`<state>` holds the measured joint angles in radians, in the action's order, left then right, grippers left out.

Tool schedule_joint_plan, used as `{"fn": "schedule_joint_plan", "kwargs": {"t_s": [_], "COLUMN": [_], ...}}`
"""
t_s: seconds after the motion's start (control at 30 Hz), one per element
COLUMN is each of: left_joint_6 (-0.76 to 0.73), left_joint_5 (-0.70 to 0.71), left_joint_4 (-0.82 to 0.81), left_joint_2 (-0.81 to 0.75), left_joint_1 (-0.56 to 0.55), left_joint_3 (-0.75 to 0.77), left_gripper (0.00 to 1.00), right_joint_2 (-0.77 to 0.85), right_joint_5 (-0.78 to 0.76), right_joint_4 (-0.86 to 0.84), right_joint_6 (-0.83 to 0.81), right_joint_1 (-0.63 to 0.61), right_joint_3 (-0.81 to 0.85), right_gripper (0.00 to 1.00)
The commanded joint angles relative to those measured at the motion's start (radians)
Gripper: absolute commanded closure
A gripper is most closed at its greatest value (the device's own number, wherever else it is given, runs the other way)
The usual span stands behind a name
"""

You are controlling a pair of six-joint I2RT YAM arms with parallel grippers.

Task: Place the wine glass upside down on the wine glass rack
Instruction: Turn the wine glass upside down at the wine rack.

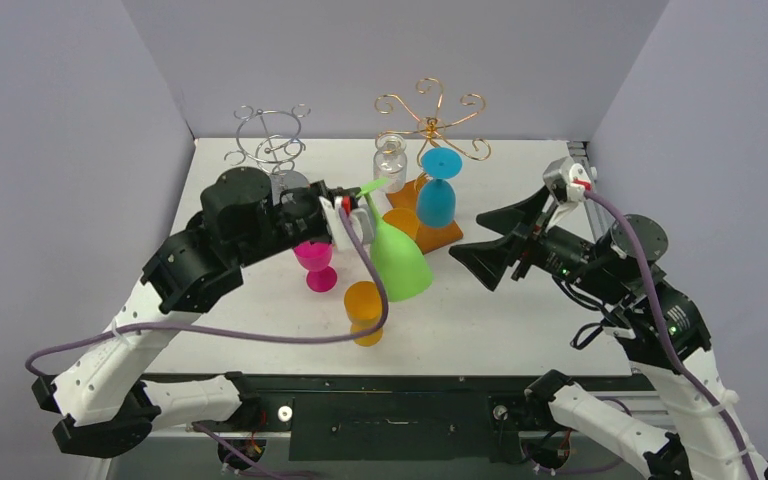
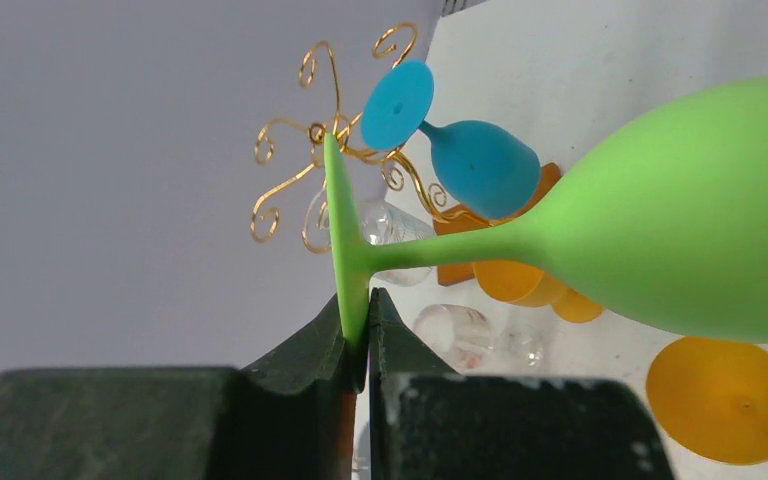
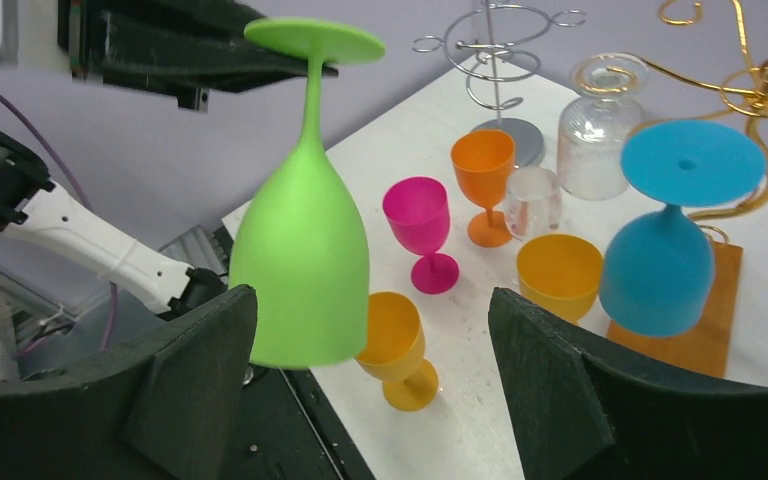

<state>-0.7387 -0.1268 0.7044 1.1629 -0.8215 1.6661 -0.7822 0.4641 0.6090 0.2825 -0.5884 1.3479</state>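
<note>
My left gripper (image 1: 352, 212) is shut on the foot of a green wine glass (image 1: 398, 260) and holds it upside down in the air above the table's middle. In the left wrist view the fingers (image 2: 392, 340) pinch the green foot disc (image 2: 345, 250). The green glass (image 3: 302, 265) hangs in front of my right gripper (image 3: 370, 340), which is open and empty. The gold wire rack (image 1: 432, 122) on its orange base stands at the back centre with a blue glass (image 1: 437, 195) hanging upside down on it. A silver wire rack (image 1: 270, 140) stands at the back left, empty.
On the white table stand a magenta glass (image 1: 316, 262), an orange-yellow goblet (image 1: 364, 312), an orange glass (image 3: 484, 180), a yellow cup (image 3: 558, 275), a small clear tumbler (image 3: 532, 200) and a clear glass jar (image 1: 391, 162). Grey walls enclose the table on three sides.
</note>
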Motion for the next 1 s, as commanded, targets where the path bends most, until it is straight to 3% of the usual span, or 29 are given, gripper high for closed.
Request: {"fn": "schedule_joint_plan", "kwargs": {"t_s": [0.0,0.23,0.77,0.97], "left_joint_6": [-0.284,-0.392,-0.460,-0.451], "left_joint_5": [0.178,0.208,0.206,0.207], "left_joint_4": [-0.268,-0.324,-0.324,-0.337], "left_joint_2": [-0.072,-0.062,-0.029,-0.011], "left_joint_1": [-0.115,-0.186,-0.223,-0.232], "left_joint_3": [-0.110,-0.091,-0.052,-0.039], "left_gripper": [1.00,1.00,1.00,1.00], "right_joint_2": [-0.115,-0.164,-0.199,-0.186], "right_joint_5": [0.100,0.054,0.274,0.288], "right_joint_4": [-0.127,-0.225,-0.327,-0.369], "right_joint_6": [0.120,0.095,-0.007,-0.016], "right_joint_1": [-0.009,-0.133,-0.136,-0.133], "right_joint_3": [0.022,-0.026,-0.157,-0.171], "right_gripper": [0.19,0.18,0.17,0.19]}}
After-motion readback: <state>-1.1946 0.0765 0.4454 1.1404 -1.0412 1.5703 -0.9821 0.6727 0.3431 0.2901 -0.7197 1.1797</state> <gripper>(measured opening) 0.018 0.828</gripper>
